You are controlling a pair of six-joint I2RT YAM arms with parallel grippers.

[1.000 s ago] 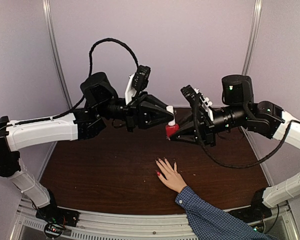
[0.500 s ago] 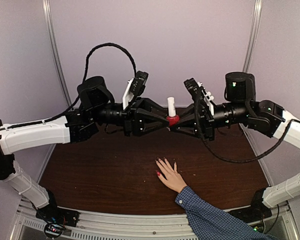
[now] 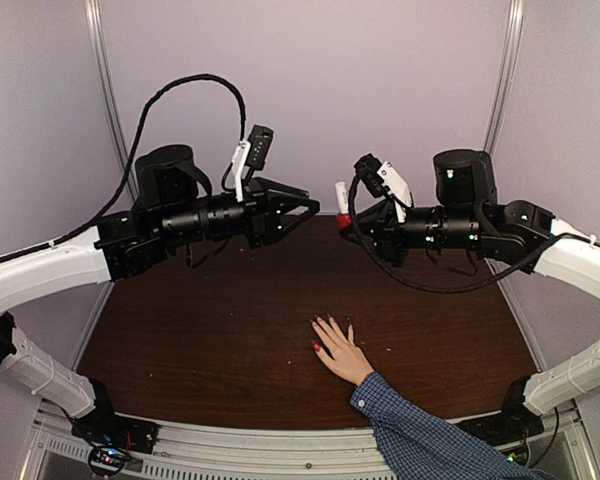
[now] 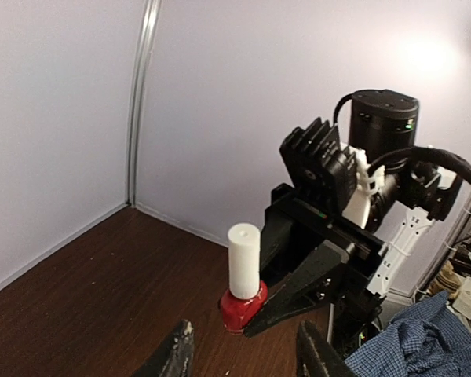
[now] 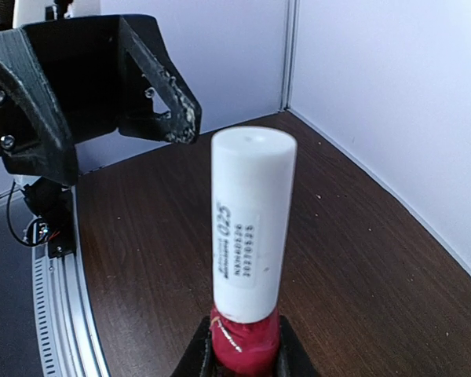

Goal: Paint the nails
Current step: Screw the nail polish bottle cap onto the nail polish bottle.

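Table (image 3: 200, 340) matt dark wood; bottle (image 5: 250, 251) with smooth white plastic cap; sleeve (image 3: 420, 440) checked cloth.

Red polish bottle (image 4: 240, 308), tall white cap (image 5: 251, 181), upright, raised above far half of table. Small printed label (image 5: 237, 250) on cap side, text sideways. Dark brown wood-grain tabletop (image 3: 210, 330). Pale lilac walls (image 3: 380, 80), metal corner strips (image 3: 108, 110). Aluminium rail (image 3: 280, 458) along near edge. Blue checked sleeve (image 3: 420, 440) bottom right.

Nails (image 3: 318, 347) too small to judge, left fingers (image 4: 174, 357) cropped by bottom edge

Soft, even light; bowed edges.
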